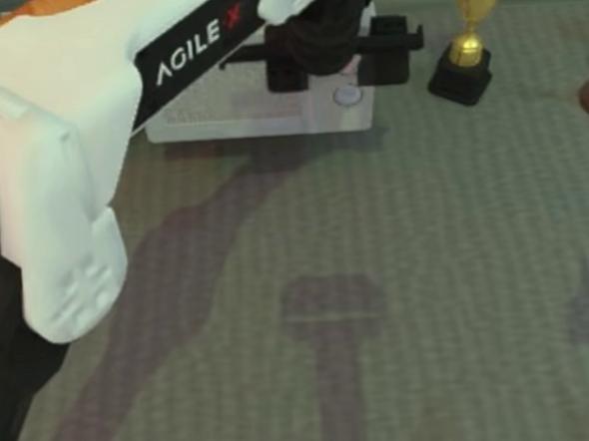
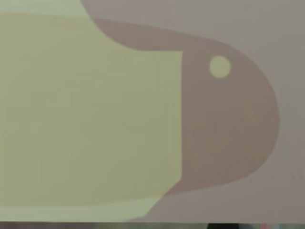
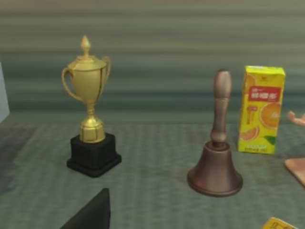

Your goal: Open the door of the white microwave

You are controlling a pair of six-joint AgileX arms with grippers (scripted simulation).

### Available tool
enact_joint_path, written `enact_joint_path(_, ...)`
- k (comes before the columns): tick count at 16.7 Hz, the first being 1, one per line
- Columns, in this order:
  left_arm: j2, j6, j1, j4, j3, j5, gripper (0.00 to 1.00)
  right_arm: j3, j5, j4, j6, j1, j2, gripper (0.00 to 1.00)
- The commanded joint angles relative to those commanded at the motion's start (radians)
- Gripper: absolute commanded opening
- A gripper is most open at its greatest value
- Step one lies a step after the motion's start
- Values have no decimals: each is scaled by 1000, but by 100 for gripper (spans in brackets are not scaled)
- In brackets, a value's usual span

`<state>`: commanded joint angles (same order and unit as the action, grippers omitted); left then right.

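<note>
Our left arm [image 1: 60,145] is white, with a black band bearing white lettering, and its gripper [image 1: 336,48] is black. The white microwave [image 1: 258,111] beneath it has a pale silver-grey round knob [image 1: 347,96]. We see the table [image 1: 398,274] covered in a grey-green woven texture, crossed by darker shadow patches. To the right of the microwave stands a gold trophy [image 1: 472,20] on a black base. In our right wrist view a dull bronze-brown bell [image 3: 215,157] stands beside a yellow juice carton [image 3: 262,109] printed with orange slices, a red label and green leaves. Our left wrist view shows only pale yellow-green and muted mauve-grey areas.
</note>
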<state>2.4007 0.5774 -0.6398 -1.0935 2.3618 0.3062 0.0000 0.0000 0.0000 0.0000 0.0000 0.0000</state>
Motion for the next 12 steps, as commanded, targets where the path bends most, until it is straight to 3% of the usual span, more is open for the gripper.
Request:
enact_joint_path(3,1,8,-34,5,-31,-21,0,0,0,0,0,0,0,100)
enact_joint_path(12,-132,33,-33,85,-227,16,0,0,0,0,0,0,0,100)
